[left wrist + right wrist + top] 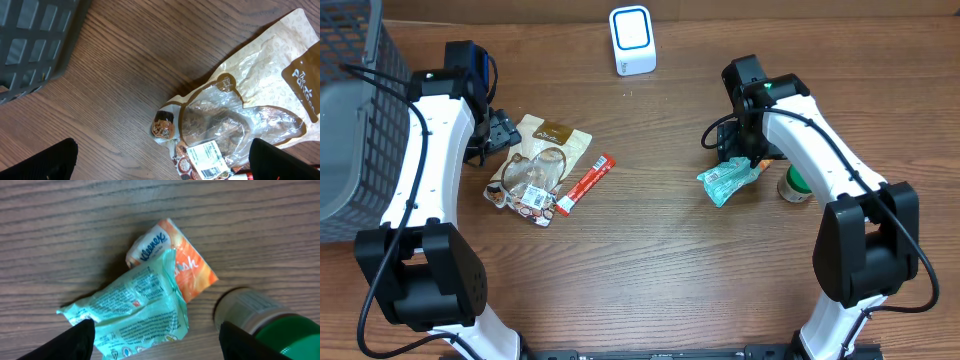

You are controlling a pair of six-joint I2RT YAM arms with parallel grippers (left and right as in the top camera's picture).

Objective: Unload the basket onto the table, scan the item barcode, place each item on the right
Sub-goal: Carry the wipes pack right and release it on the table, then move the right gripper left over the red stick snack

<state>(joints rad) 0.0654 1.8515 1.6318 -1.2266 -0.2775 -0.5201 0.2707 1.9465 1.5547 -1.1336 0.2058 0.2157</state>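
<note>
Both jaws stand open: left gripper (161,161) above the snack pouch (235,117), right gripper (156,339) above the teal packet (134,307). Pinch it squarely, sparing the Kleenex pack (187,267) underneath.

Fixed overhead view, two close wrist views.
Overhead looks straight down on the whole surface (660,260); wrist cameras look down. Shared with overhead: the snack bag (235,115) ahead of the left pincer (165,162), the teal packet (135,310) ahead of the right pincer (162,342).
</note>
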